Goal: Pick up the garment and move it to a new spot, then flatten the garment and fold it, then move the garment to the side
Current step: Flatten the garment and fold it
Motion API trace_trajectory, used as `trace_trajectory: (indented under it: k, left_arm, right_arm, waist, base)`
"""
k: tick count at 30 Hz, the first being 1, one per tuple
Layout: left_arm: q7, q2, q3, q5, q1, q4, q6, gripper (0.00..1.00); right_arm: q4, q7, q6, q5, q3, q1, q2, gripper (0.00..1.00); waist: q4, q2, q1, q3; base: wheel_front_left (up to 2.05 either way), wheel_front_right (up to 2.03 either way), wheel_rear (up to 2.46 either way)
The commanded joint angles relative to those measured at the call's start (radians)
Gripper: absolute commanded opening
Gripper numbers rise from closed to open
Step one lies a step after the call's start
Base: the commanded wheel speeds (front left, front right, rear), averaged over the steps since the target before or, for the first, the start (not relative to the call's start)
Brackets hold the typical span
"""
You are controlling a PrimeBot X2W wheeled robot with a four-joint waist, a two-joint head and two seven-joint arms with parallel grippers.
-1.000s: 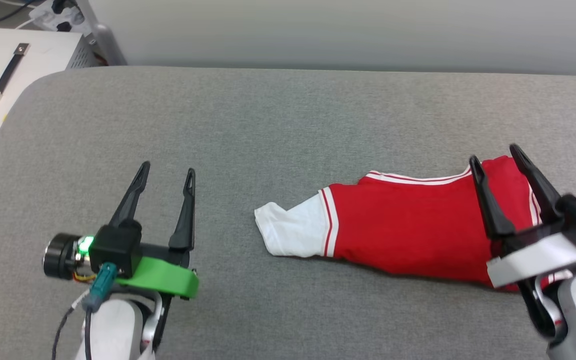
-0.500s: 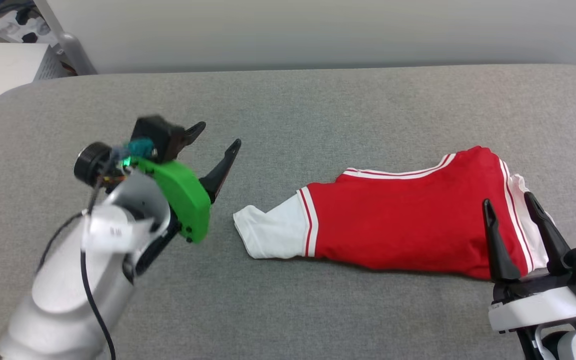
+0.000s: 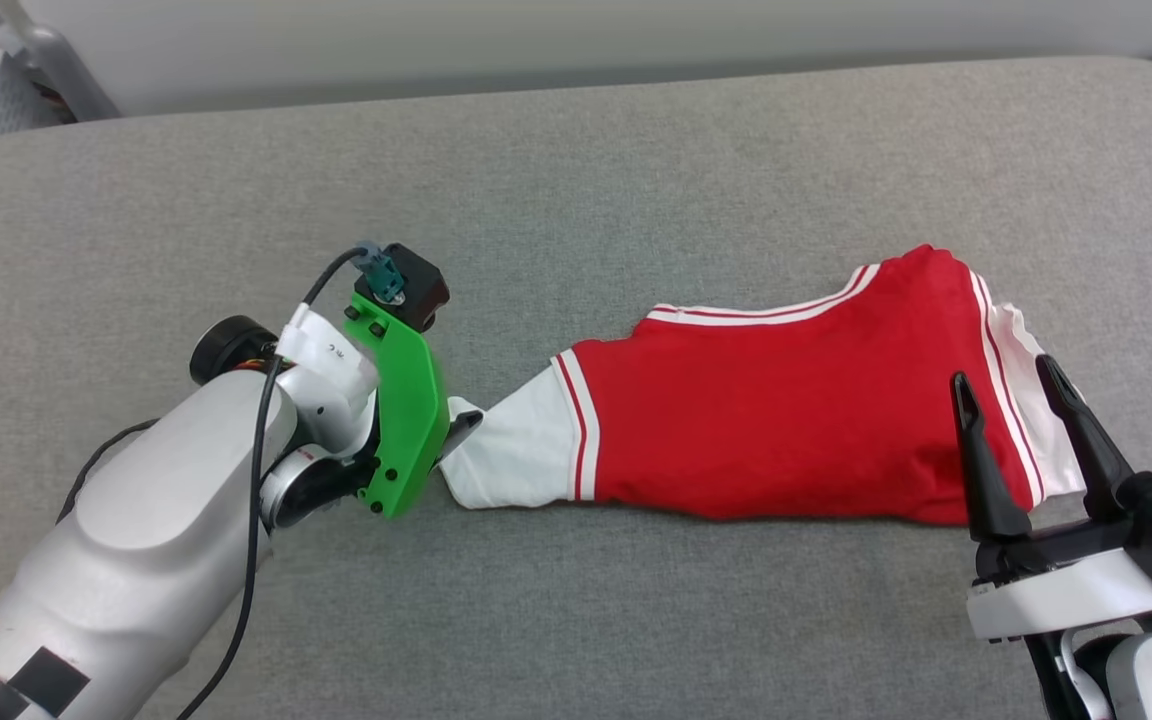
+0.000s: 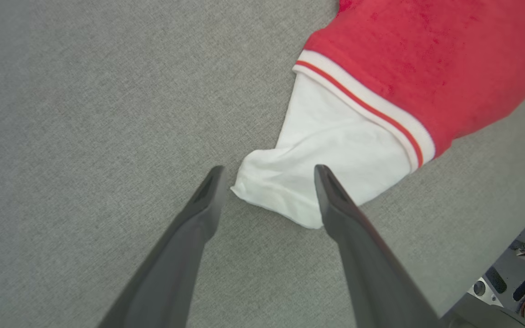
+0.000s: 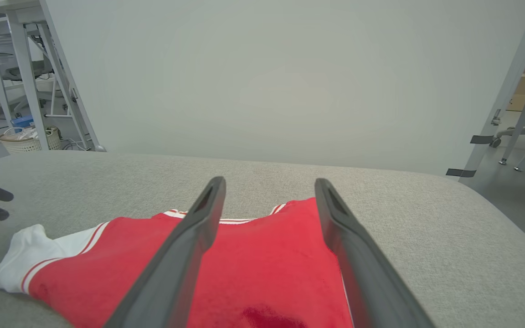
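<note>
The garment (image 3: 776, 430) lay bunched lengthwise on the right half of the grey padded surface (image 3: 576, 180), and the likeliest trouble sat at its left end. There the left gripper (image 4: 268, 168), fingers spread wide and holding nothing, straddled only the very tip of the white sleeve (image 4: 331, 150). One finger stood just beside the cloth and the other over its edge; whether either touched it could not be told. Closing there would probably catch a thin pinch of one layer. That pinch could slip free on the lift, or draw the sleeve out while the heavier red body stayed put. Pressed too low, the fingers might nip the soft covering underneath as well. Taken by one end alone, the shirt would likely hang twisted and be harder to flatten afterwards. It looked soft and limp, a bright red body collapsed into a long narrow shape with shallow folds. A second white sleeve (image 3: 1031, 400) lay crumpled at its right end, and red-and-white striped trim (image 3: 576, 425) ran at the sleeve seams and along the far edge. The right gripper (image 3: 1001, 370), likewise spread and empty, hung at the garment's near right end, fingers pointing across the red cloth.
</note>
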Motion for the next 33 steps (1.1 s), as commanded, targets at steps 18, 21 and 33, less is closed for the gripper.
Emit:
trace_trajectory:
  k: [18, 21, 33]
  left_arm:
    - [-0.095, -0.027, -0.277, -0.045, -0.073, 0.250, -0.003, 0.00]
    - [-0.137, -0.020, -0.289, -0.080, -0.089, 0.252, -0.003, 0.00]
    - [-0.241, 0.094, -0.283, -0.146, -0.177, 0.305, -0.003, 0.00]
  right_arm:
    - [0.026, -0.009, 0.000, -0.013, 0.022, -0.072, 0.000, 1.00]
    - [0.030, -0.009, 0.000, -0.012, 0.014, -0.067, -0.002, 1.00]
    - [0.031, -0.010, 0.000, -0.015, -0.004, -0.040, -0.007, 1.00]
  waist:
    - [-0.051, 0.0000, 0.0000, 0.087]
    - [-0.042, 0.0000, 0.0000, 0.075]
    - [-0.010, 0.0000, 0.0000, 0.035]
  base:
    - [0.00, 0.00, 0.00]
    - [0.00, 0.00, 0.00]
    - [0.00, 0.00, 0.00]
